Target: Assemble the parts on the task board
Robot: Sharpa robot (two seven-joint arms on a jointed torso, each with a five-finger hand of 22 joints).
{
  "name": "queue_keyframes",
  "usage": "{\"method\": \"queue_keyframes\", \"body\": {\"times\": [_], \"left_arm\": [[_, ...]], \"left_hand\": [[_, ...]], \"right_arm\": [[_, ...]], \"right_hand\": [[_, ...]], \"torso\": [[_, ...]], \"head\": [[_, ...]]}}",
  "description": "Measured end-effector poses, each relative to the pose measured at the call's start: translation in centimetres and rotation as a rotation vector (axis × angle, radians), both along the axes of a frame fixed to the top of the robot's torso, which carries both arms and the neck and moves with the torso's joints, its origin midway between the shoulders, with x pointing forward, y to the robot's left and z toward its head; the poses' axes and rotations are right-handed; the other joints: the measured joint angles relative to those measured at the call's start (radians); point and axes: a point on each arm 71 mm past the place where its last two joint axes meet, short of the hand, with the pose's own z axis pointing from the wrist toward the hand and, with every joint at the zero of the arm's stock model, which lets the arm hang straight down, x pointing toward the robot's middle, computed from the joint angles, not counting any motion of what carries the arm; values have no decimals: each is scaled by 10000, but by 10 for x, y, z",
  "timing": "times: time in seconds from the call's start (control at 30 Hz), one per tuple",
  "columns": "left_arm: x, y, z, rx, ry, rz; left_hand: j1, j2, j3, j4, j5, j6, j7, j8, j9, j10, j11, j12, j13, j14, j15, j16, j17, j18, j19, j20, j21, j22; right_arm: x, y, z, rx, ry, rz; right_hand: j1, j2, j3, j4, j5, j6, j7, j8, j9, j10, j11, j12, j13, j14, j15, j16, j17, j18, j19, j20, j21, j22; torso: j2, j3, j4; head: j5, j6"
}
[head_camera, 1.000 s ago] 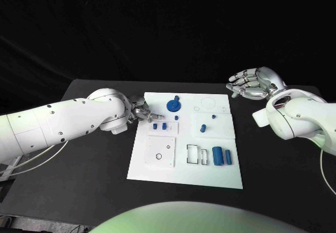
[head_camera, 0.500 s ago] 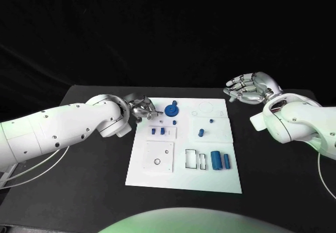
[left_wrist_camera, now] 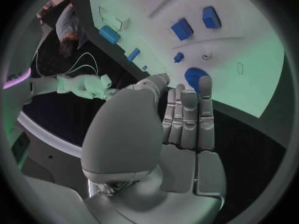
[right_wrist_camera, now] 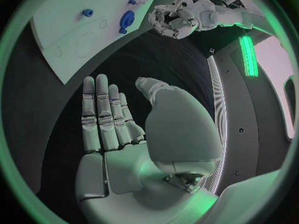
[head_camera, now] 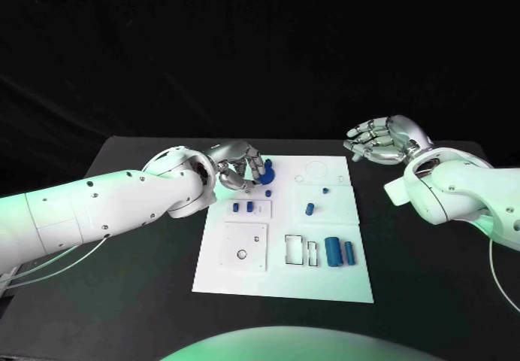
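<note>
Robot lab setup: black worktop (head_camera: 152,218) with black backdrop behind it, white task board (head_camera: 287,278) at its centre, coloured light over all.

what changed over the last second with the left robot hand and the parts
The left robot hand moved from the task board's left edge toward its far end, now over the round blue part, holding nothing. The right robot hand stayed raised and open; the parts kept their places.

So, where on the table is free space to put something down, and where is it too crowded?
Bare black table lies left of the task board, below the left arm, and also right of the board, below the right arm. On the board, the near strip before the robot is bare. It is crowded at the board's far left, where the left hand hovers by the round blue part.
</note>
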Motion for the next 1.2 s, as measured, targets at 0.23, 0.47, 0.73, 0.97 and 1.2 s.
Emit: {"method": "queue_keyframes", "body": {"times": [0.23,0.47,0.73,0.97,1.2], "left_arm": [[0,-17,-4,1360,-878,-1120],[2,-30,-11,2510,-846,-1796],[6,-41,-16,3241,-771,-2121],[8,-49,-17,3447,-849,-2237],[8,-55,-15,3520,-932,-2289]], "left_hand": [[-49,-127,368,-368,-88,401,-19,-365,-349,22,-21,-209,-441,990,-197,1185,1316,-1,146,-146,185,391],[-344,-201,396,-397,-175,515,-61,-482,-435,21,-21,-303,-624,1104,-208,1491,1560,-1,146,-146,232,570],[-431,-192,396,-397,-174,515,-61,-544,-455,21,-21,-302,-678,1139,-171,1517,1552,-2,146,-145,232,609],[-471,-152,367,-427,-174,514,-60,-598,-480,-17,17,-344,-713,1140,-171,1534,1581,-1,185,-106,232,631],[-513,-109,370,-430,-173,555,-17,-598,-489,-17,17,-344,-745,1301,-125,1710,1755,-1,205,-127,270,686]], "right_arm": [[0,1,0,3,-4,21],[0,2,0,7,-7,42],[0,3,0,9,-10,64],[0,3,0,8,-12,70],[0,3,0,7,-11,70]], "right_hand": [[0,0,28,-28,39,0,0,38,-13,0,0,-37,-30,0,0,-5,-8,0,0,0,0,-12],[0,0,28,-28,96,0,0,38,-12,0,0,-37,-42,0,0,-5,-7,0,0,0,0,-23],[0,0,28,-28,96,0,0,38,-21,0,0,-36,-44,0,0,-5,-7,0,0,0,0,-22],[0,0,28,-28,95,0,0,38,-21,0,0,-37,-44,0,0,-5,-6,0,0,0,0,-22],[0,0,28,-28,95,0,0,37,-20,0,0,-36,-56,0,0,-5,-6,0,0,0,-43,-36]], "torso": [[6,0,-8],[9,3,-14],[9,8,-9],[10,9,-14],[15,8,-11]], "head": [[-7,23],[-24,38],[-70,59],[-67,29],[-118,13]]}}
